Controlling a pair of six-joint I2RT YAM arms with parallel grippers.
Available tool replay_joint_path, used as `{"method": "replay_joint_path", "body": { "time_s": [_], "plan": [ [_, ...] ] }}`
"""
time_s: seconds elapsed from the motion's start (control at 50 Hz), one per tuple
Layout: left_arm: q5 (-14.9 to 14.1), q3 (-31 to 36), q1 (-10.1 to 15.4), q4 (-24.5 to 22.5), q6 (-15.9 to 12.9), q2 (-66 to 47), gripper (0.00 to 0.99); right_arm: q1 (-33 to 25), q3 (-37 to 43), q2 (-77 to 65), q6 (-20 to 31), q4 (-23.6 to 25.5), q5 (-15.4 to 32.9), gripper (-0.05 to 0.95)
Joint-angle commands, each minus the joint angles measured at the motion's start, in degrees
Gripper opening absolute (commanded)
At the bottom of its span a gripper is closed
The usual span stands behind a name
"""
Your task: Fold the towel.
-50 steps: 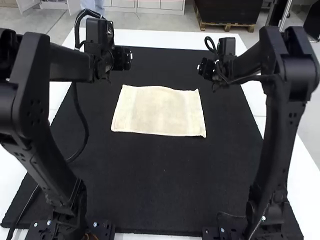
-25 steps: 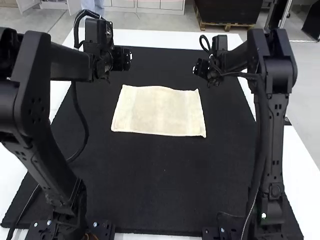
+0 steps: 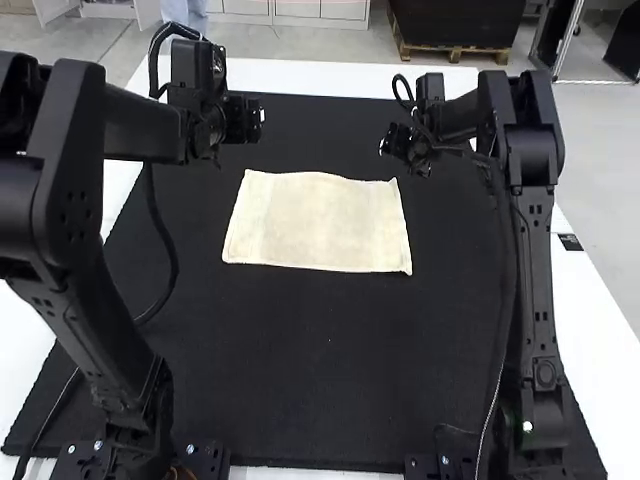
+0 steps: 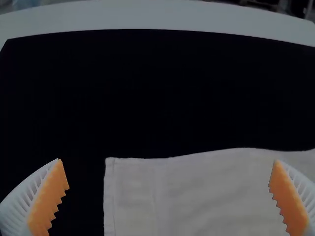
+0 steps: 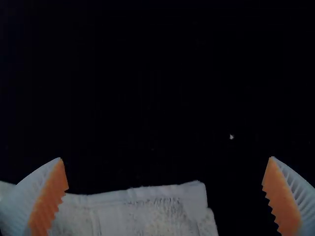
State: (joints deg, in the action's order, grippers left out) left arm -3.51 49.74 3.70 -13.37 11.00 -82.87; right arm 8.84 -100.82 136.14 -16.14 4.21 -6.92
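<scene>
So the towel (image 3: 317, 222) lay flat mid-mat (image 3: 330, 380), long axis left to right. Right claw (image 5: 166, 158) looked a bit nearer imo, towel below it, near-left; for the left claw (image 4: 168, 161), below and near-right. Both gaped wide, empty.

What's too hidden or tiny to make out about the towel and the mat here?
- Underside of the towel, high view: hidden by its upper surface, so I can't tell how many layers lie there.
- Part of the towel, both wrist views: cut off by the picture's edge.
- White speck on the black mat, right wrist view: too small to identify.
- Part of the mat's left side, high view: hidden behind the left arm.
</scene>
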Motion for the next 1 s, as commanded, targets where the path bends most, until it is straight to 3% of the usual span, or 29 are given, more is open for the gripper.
{"method": "replay_joint_path", "body": {
  "time_s": [0.0,0.84,0.98],
  "plan": [
    [-1.15,2.03,-0.98,-0.52,0.42,-0.89,0.964,0.56,-1.58,0.27,-1.35,0.71,-1.26,0.92],
    [-2.03,1.77,-1.16,-0.43,0.77,-1.24,0.964,2.32,-3.86,4.05,-3.72,6.08,-1.34,0.92],
    [-2.12,1.77,-1.6,-0.43,0.77,-1.24,0.964,2.41,-5.01,4.84,-5.22,7.92,-1.96,0.88]
  ]
}}
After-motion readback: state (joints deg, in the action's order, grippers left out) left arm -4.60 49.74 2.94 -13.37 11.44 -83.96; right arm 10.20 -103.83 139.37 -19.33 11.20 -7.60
